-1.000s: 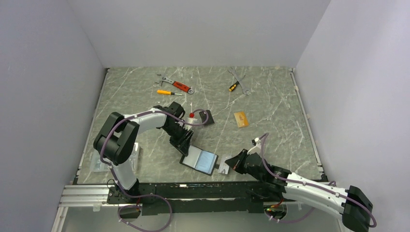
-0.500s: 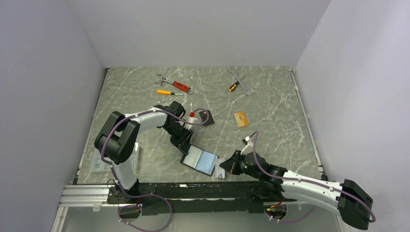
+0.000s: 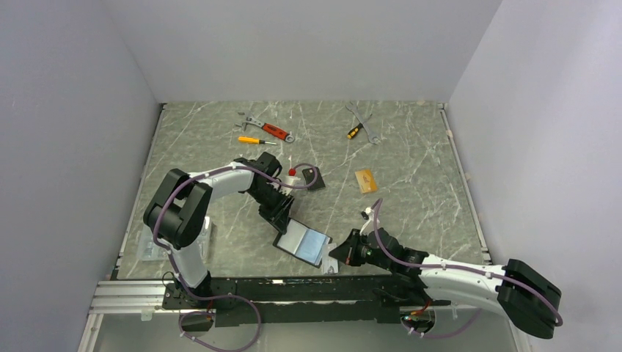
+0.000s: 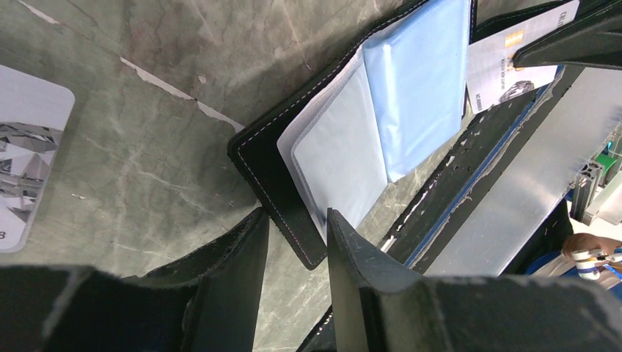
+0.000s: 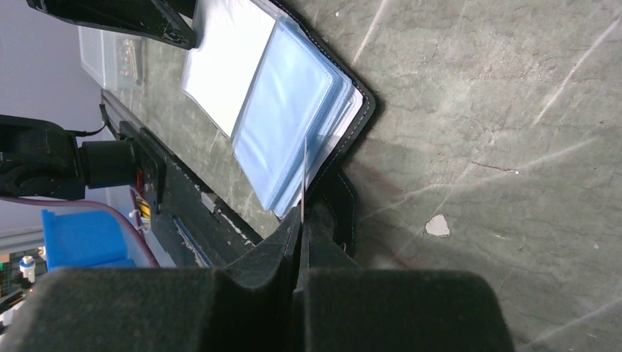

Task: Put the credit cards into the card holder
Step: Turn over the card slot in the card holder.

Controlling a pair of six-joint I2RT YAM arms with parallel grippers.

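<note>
1. Two arms meet at the near edge of the tabletop (image 3: pixel 411 147), where the card holder (image 3: pixel 303 244) lies open with its inside facing up. The step in hand looks like feeding one card in, so short, low moves should do.
2. Left tool (image 3: pixel 279 214): its jaws are half open and straddle the left edge of the holder's black cover. Bare tabletop shows on one side of that edge. I cannot tell whether it presses down. It should bear on the cover firmly enough that the holder does not slide when the card pushes in.
3. Right tool (image 5: pixel 301 213): it is closed tight on a silver-grey printed card (image 4: pixel 506 70), gripped by one end. The free end sits just at the right side of the holder.
4. Blue sleeves (image 5: pixel 293 110) lie fanned in a stack beside a white page. The card stands edge-on to them. Laying it flatter, nearly in line with a sleeve, should let it slip between layers rather than buckle them.
5. Which pocket mouth the card's edge meets is hidden. Go slowly, and let go only once most of the card is inside.
6. A gold-orange card (image 3: pixel 365 180) and a black card (image 3: pixel 314 180) lie farther out, well apart from the holder, and are not yet stowed.
</note>
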